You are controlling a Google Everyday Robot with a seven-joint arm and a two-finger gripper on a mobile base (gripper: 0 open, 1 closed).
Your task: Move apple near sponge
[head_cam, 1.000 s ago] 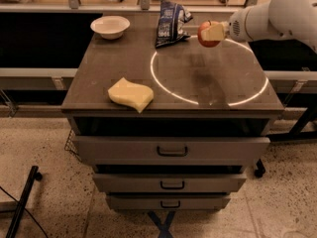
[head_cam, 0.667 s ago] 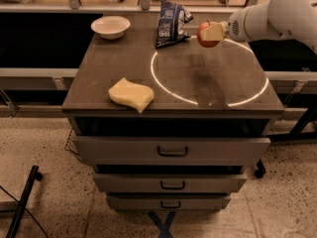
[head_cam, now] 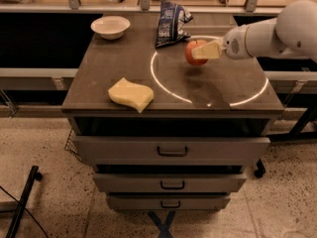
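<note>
The red-orange apple (head_cam: 192,53) is held in my gripper (head_cam: 200,51), whose pale yellow fingers (head_cam: 208,49) are shut on it, above the dark counter near the left of the bright ring of light. The arm reaches in from the right. The pale yellow wavy sponge (head_cam: 131,94) lies flat near the counter's front left edge, well to the left of and nearer than the apple.
A white bowl (head_cam: 110,26) stands at the back left of the counter (head_cam: 99,63). A dark blue snack bag (head_cam: 170,23) lies at the back middle, just behind the apple. Drawers (head_cam: 172,150) are below the counter's front edge.
My gripper has carried the apple a little to the left and toward the front. The sponge, bowl and bag have not moved.
</note>
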